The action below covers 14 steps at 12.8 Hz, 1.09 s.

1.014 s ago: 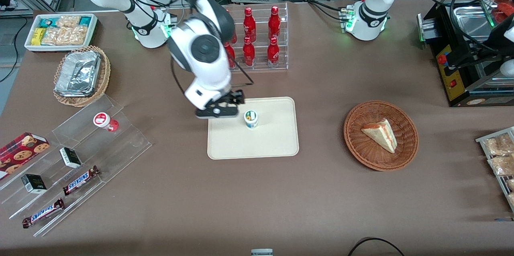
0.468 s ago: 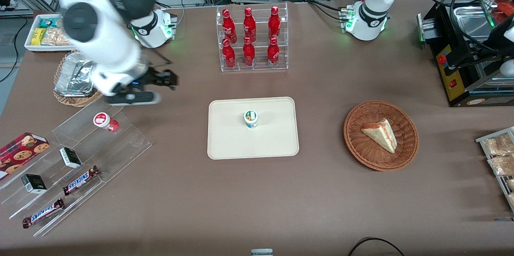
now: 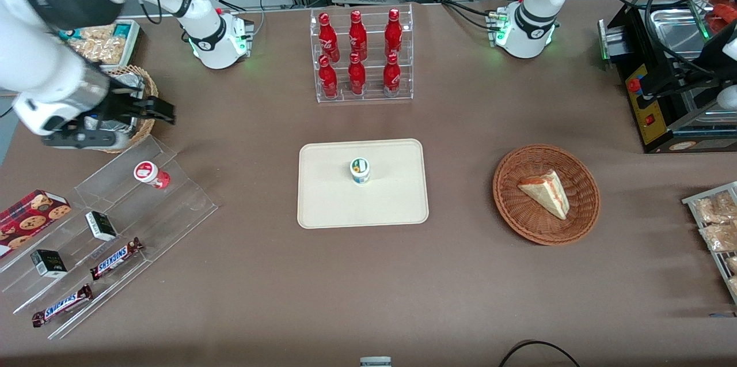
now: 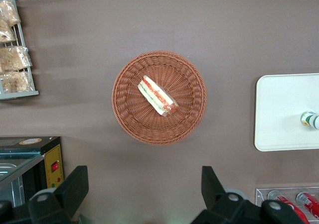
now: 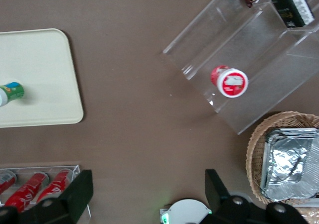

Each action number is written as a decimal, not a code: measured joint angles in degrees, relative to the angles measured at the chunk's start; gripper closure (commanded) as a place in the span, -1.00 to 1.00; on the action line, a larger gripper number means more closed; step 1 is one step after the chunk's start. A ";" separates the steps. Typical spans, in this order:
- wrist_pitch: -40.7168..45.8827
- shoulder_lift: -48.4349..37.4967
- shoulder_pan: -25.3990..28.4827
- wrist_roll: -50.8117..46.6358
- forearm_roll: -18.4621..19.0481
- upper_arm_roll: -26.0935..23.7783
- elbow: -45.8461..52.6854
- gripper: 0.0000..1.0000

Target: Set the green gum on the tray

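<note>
**A:** What changed for you in the last second?

**B:** Your gripper (image 3: 151,109) was low beside the green gum (image 3: 360,170); now it has swung away toward the working arm's end of the table and hangs near the foil-filled wicker basket (image 3: 151,96), jaws spread wide and holding nothing. The gum hasn't shifted: it stands upright on the tray (image 3: 328,205), a little toward twelve o'clock of the tray's middle.

**A:** So what does that tell you?

**B:** You can judge the placing done; the bottle stands on its own, well clear of the rim. What's left looks like only the retreat.

**A:** Do the wrist cameras add anything?

**B:** Your right wrist view shows the red-lidded bottle (image 5: 229,81) standing upright on the clear acrylic stand (image 5: 259,59), lid facing the camera, which the front view also shows. The left wrist view looks straight down on the sandwich (image 4: 158,96) in the round brown basket (image 4: 124,109), with the gum at the tray's edge of frame. Only the front view shows the whole tray.
</note>
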<state>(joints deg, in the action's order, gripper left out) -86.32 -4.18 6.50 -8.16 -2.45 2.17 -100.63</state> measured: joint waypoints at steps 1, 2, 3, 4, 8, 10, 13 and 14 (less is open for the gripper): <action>0.39 -0.19 -1.89 1.73 0.00 -0.01 0.00 -1.00; 0.44 -0.26 -3.61 3.53 0.00 -0.01 0.01 -1.00; 0.44 -0.25 -4.94 5.32 0.00 -0.01 0.20 -1.00; 0.44 -0.25 -6.05 6.34 0.00 -0.06 0.58 -1.00; 0.44 -0.24 -9.00 7.34 0.00 -0.13 1.49 -1.00; 0.44 -0.21 -9.20 7.34 0.00 -0.12 1.52 -1.00; 0.44 0.05 -9.19 7.34 0.00 -0.16 2.21 -1.00; 0.44 0.08 -9.19 7.34 0.00 -0.24 2.36 -1.00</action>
<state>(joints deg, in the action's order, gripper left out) -85.88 -4.10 -2.69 -0.82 -2.45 1.92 -98.28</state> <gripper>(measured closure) 0.000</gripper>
